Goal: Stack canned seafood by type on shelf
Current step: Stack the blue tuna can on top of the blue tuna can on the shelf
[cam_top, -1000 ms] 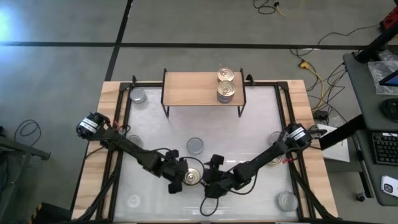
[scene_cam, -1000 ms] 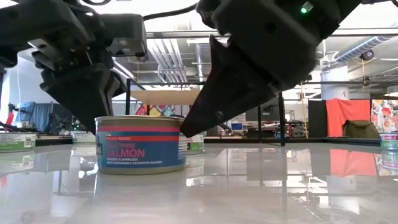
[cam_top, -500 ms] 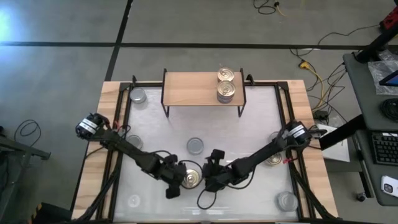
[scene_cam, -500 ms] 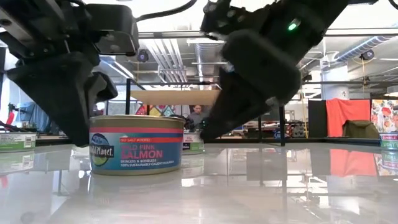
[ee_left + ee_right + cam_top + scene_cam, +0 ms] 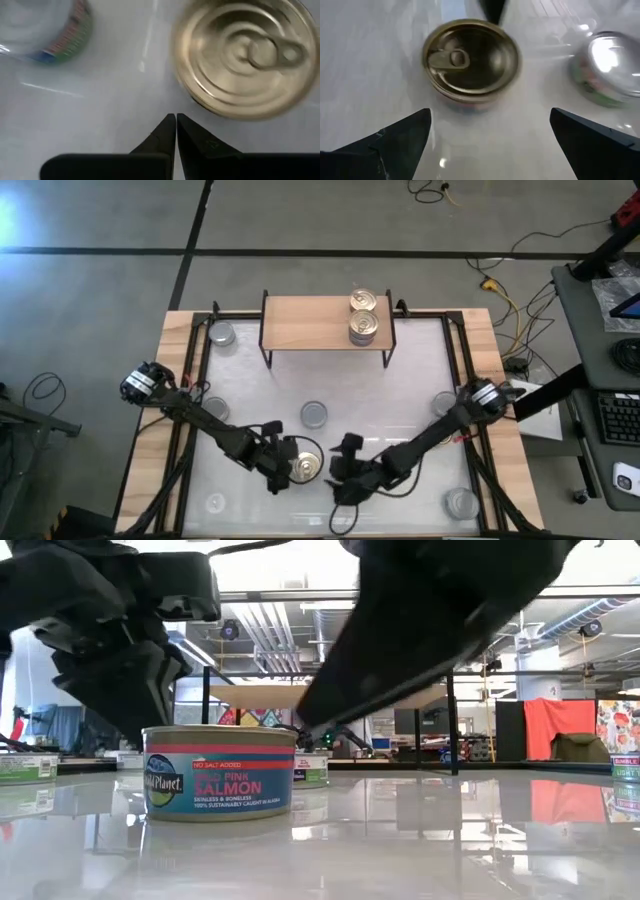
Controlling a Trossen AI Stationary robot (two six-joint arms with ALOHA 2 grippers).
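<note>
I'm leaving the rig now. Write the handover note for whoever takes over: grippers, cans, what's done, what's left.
Left gripper: shut, empty, beside the gold-top salmon can at the table's front centre.
Right gripper: open, empty, facing the same can from the other side, not touching it.
Done: two gold-top cans sit on the shelf, towards its right end.
Left: the salmon can, the silver-top can just behind it, and other cans spread round the table's edges; none is held. Silver-top cans still need their own place on the shelf.
</note>
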